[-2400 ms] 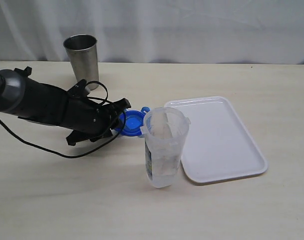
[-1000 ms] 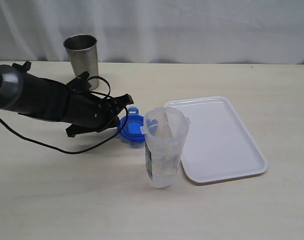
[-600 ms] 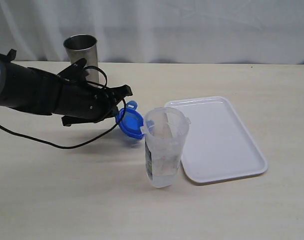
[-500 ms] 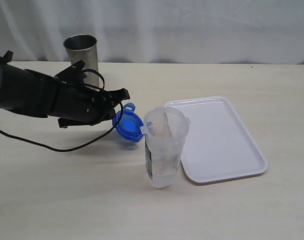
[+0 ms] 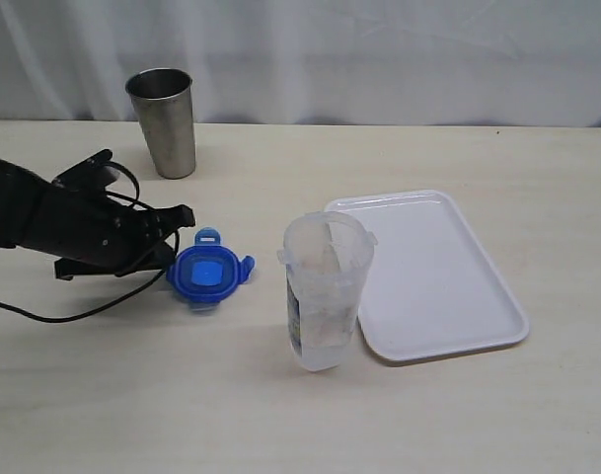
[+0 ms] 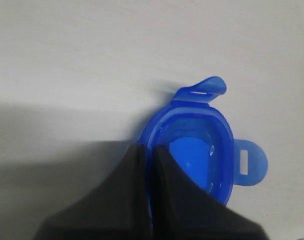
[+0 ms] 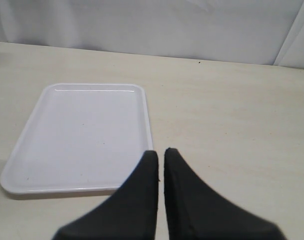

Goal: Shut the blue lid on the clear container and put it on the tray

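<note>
Nearest the camera, low in the middle of the exterior view, the container [image 5: 327, 291] stands upright on the table [image 5: 280, 425]. Its mouth is open and it sits just beside the tray's left edge, not on it. The tray [image 5: 448, 286] lies to its right with nothing on it.

Further back and to the left, the lid [image 5: 209, 274] now lies flat on the table, well apart from the container. Half a second ago it hung tilted in the air, close beside the container's rim. Since then the left arm has pulled back toward the left edge and come down, and the lid has travelled with it.

In the wrist view the left gripper [image 6: 151, 152] has its fingers drawn together to a thin slit across the lid's near rim. I judge this to be a pinch on that rim (the contact itself is hidden).

So the capping has lost ground: the lid must be lifted again and carried over the mouth.

The right gripper [image 7: 160, 157] hangs above the table short of the tray, its fingers nearly together on nothing.

Farthest back, at upper left, stands the steel cup [image 5: 164, 120].
</note>
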### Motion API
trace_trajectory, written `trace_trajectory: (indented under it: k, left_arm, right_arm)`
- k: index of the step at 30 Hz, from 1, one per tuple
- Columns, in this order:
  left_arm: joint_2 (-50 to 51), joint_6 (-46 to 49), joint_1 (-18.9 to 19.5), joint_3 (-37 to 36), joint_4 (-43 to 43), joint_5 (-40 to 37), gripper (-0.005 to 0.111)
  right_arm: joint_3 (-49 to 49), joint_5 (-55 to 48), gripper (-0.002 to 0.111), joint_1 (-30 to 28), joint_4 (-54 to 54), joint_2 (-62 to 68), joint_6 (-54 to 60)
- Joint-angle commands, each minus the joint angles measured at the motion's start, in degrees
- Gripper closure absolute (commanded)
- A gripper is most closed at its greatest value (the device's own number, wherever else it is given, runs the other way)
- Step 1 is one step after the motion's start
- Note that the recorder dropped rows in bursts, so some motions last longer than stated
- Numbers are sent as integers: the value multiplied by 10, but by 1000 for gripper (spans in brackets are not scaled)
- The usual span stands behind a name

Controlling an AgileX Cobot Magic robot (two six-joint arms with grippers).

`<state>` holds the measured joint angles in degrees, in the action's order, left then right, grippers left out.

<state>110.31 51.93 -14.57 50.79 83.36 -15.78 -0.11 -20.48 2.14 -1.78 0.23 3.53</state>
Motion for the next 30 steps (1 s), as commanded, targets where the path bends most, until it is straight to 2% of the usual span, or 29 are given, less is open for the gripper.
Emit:
trace_trajectory:
  k: [1, 6, 17, 19, 22, 26, 30]
  left_arm:
    - [-6, 3, 32, -7, -30, -44, 107]
    - [-6, 3, 49, -7, -66, -66, 107]
    - [-6, 4, 49, -7, -135, -77, 106]
    - [-6, 4, 49, -7, -139, -77, 101]
    - [-6, 8, 49, -7, -139, -83, 87]
    - [-6, 53, 49, -7, -144, -92, 70]
    - [-6, 88, 49, -7, -162, -94, 66]
  right_arm:
    - [1, 1, 104, -2, -1, -2, 1]
    - [1, 1, 104, -2, -1, -2, 1]
    - [1, 1, 104, -2, -1, -2, 1]
    - [1, 1, 104, -2, -1, -2, 1]
    - [1, 1, 104, -2, -1, -2, 1]
    - [1, 1, 104, -2, -1, -2, 1]
    - [1, 1, 104, -2, -1, -2, 1]
